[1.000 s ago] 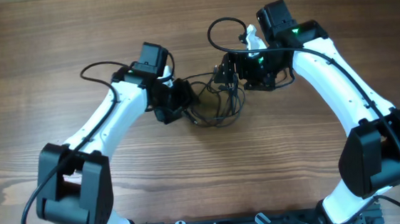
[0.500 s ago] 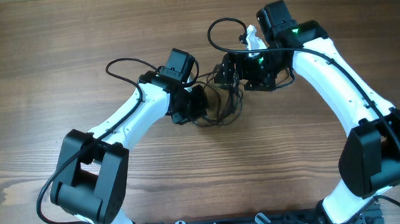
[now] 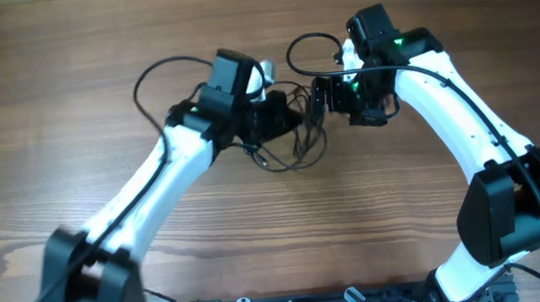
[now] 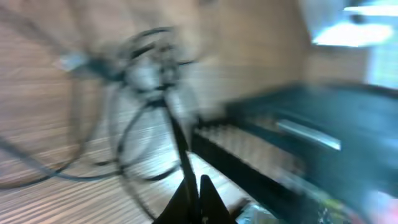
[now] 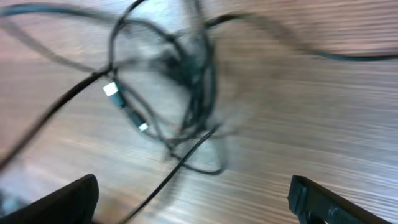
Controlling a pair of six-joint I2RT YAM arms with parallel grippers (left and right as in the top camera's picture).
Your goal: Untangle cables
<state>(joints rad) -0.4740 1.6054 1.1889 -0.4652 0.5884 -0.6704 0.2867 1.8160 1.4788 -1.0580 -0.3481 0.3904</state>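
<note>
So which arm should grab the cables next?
Probably right. The right tool is open, with the cables just ahead of it. The left tool is shut and seems to pinch one strand, so it is busy.

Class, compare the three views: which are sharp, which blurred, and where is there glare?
Overhead: sharp and evenly lit, except the left arm, smeared near its base. Left wrist: heavy blur over cables and fingers, glare top right. Right wrist: cables soft, table grain streaked.
</note>
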